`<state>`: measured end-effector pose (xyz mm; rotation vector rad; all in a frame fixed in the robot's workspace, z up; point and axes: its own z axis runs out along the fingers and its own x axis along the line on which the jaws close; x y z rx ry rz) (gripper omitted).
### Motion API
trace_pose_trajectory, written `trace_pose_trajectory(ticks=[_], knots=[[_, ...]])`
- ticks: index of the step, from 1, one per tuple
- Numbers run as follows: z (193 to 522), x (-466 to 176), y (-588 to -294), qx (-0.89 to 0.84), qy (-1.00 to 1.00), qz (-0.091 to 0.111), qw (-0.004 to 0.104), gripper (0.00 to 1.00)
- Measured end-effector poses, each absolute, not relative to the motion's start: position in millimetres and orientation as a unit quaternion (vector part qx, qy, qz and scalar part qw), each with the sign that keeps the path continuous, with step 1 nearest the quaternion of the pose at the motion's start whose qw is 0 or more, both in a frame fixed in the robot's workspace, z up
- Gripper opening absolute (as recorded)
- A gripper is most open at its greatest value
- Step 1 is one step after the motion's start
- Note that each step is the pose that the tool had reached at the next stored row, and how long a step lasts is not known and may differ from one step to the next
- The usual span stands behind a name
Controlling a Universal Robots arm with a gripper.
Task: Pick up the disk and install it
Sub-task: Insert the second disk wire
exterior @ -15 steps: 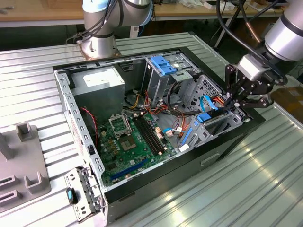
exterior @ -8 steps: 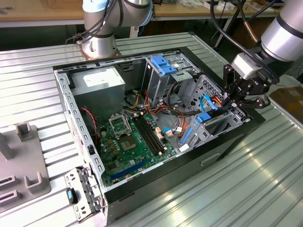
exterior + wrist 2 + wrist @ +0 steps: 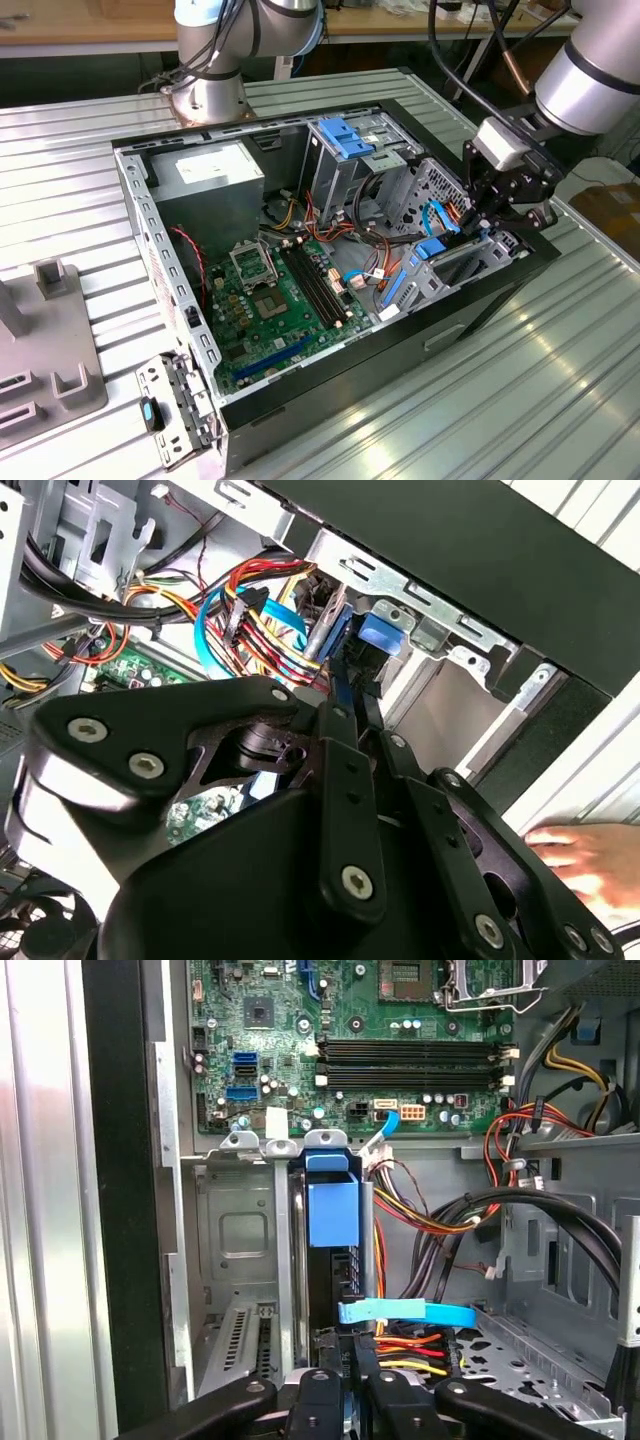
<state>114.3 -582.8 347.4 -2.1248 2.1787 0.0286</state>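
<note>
The black claw is clamped edge-on around the blue-railed silver-grey metal disk, holding it upright so it slides into the open black computer case's drive bay at the exterior view's right.

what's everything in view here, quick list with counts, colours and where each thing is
computer case: one, black and grey, open on the ribbed table
table: one, silver
motherboard: one, green, on the case floor
power supply: one, grey, far corner of the case
disk: one, blue-railed, standing on edge in the drive bay
cable bundle: one, red, yellow, black, beside the bay
fixture: one, grey, exterior view's left
person's hand: one, on the table by the case
gripper: one, black, at the disk
</note>
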Motion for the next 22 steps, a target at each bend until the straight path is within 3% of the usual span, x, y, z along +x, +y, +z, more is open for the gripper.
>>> trace_pose_trajectory(ticks=[8,22], knots=[[347.1,113.1,-582.2,-0.697,0.715,0.015,0.054,0.16],[338.8,112.8,-582.3,-0.697,0.715,0.015,0.054,0.16]])
